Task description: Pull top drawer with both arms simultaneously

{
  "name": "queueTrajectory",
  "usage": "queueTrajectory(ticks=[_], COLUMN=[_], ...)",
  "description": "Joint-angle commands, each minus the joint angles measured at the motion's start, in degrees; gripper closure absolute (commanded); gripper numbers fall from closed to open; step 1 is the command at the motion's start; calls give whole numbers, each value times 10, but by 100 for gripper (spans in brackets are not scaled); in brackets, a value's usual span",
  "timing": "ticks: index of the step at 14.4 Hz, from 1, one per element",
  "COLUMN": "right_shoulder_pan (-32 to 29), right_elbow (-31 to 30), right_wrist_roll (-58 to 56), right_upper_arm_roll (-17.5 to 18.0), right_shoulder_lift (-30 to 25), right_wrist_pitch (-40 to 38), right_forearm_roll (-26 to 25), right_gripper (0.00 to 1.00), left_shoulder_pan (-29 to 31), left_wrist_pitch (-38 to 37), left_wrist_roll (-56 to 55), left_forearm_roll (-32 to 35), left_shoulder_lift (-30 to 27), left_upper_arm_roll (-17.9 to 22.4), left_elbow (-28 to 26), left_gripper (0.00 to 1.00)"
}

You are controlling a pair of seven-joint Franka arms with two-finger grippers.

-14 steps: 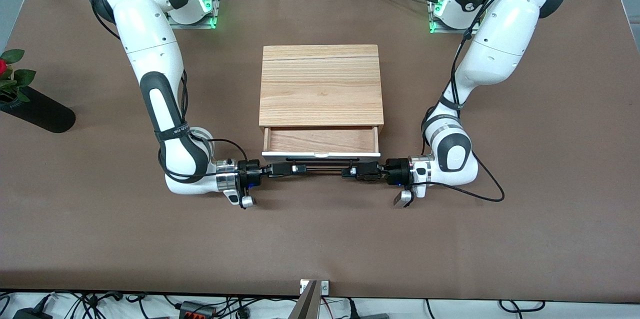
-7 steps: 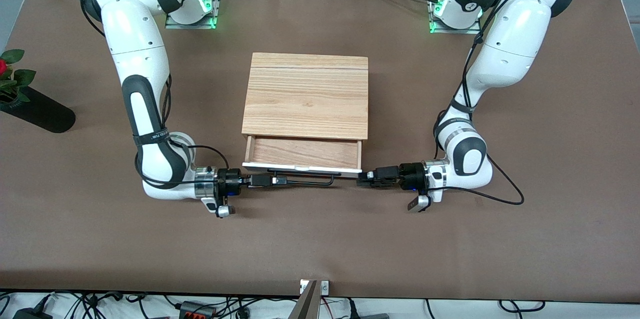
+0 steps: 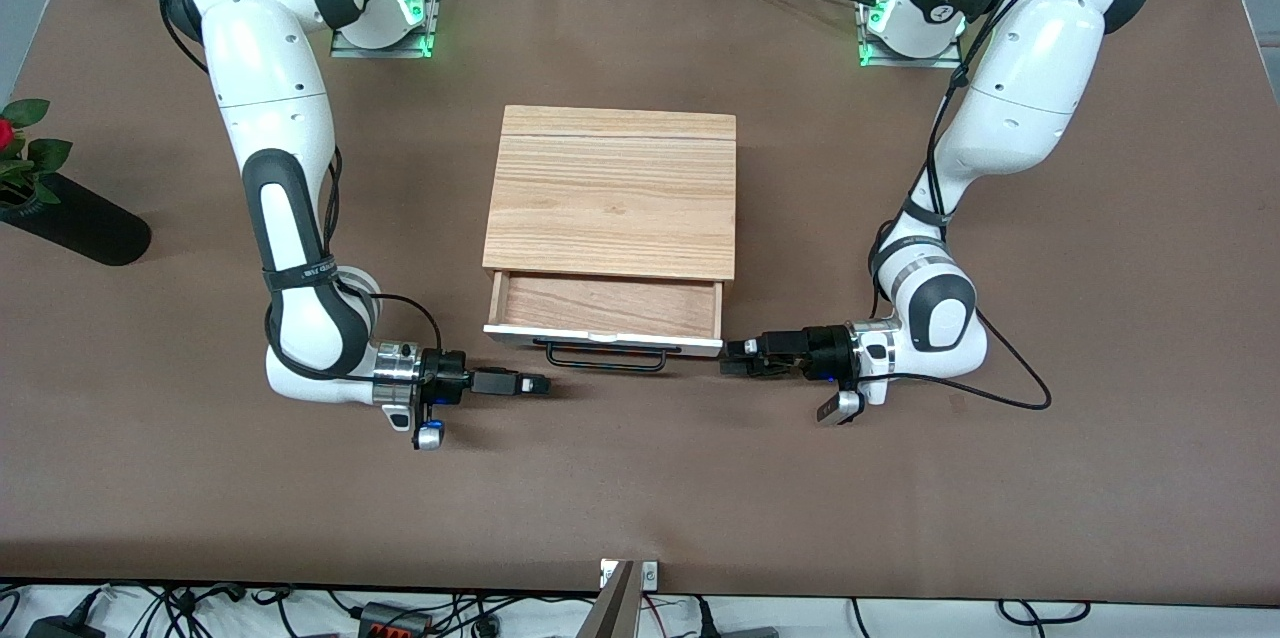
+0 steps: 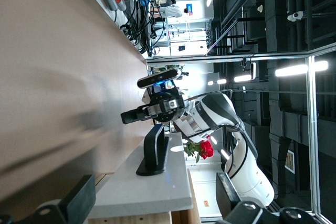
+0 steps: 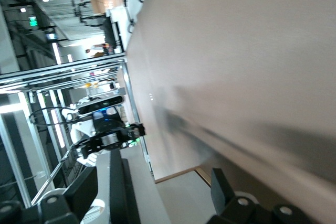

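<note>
The top drawer [image 3: 602, 336] stands pulled out of the cabinet, with its light wood inside [image 3: 610, 303] showing. Its black bar handle [image 3: 600, 363] is free. My right gripper [image 3: 538, 384] hangs low over the table, open and holding nothing, just off the handle's end toward the right arm's side. My left gripper [image 3: 728, 359] is open and empty off the drawer's other corner. In the left wrist view the open left gripper [image 4: 153, 196] frames the white front panel [image 4: 152, 190] and handle [image 4: 156, 148]. The right wrist view looks along the handle [image 5: 116, 190] past the open right gripper [image 5: 152, 188].
The cabinet's wooden top slab [image 3: 610, 188] sits mid-table. A red rose in a black vase [image 3: 70, 218] lies at the right arm's end of the table. A metal post [image 3: 620, 598] stands at the table edge nearest the front camera.
Both grippers opened and let go of the handle. The cabinet slid toward the right arm's end. Each gripper then drew away sideways from the handle, the left first.
</note>
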Motion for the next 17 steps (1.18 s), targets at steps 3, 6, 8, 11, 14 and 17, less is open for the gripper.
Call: queueTrajectory(ticks=[3,6,8,11,14,17], right_shoulder_pan=[4,4,5,9,15,28], right_elbow=[35,65,72,74,77,77], right_wrist_roll=[77,137,171,200,270,340], right_upper_arm_roll=[-12,-30,-43,-69,-75,-76], right_shoulder_lift=[-1,-2,-13,-38,-70,-99], right_wrist_pitch=[3,-2,1,4,22,44], right_forearm_roll=[-52,-88,-110,-183,-289,-426], right_gripper=[0,0,0,0,0,0], left_shoulder_pan=[10,28,34,47,56,66], left_wrist_pitch=[-3,-3,-3,-4,-6,-20], left_wrist_roll=[-43,-94,-127,-160,-193,-224], left_forearm_roll=[83,171,233,342,452,575], left_shoulder_lift=[-58,-90,-112,-143,-167,-193], left_upper_arm_roll=[19,19,19,19,20,19], left_elbow=[-19,-17,-16,-17,-18,-15], left_gripper=[0,0,0,0,0,0])
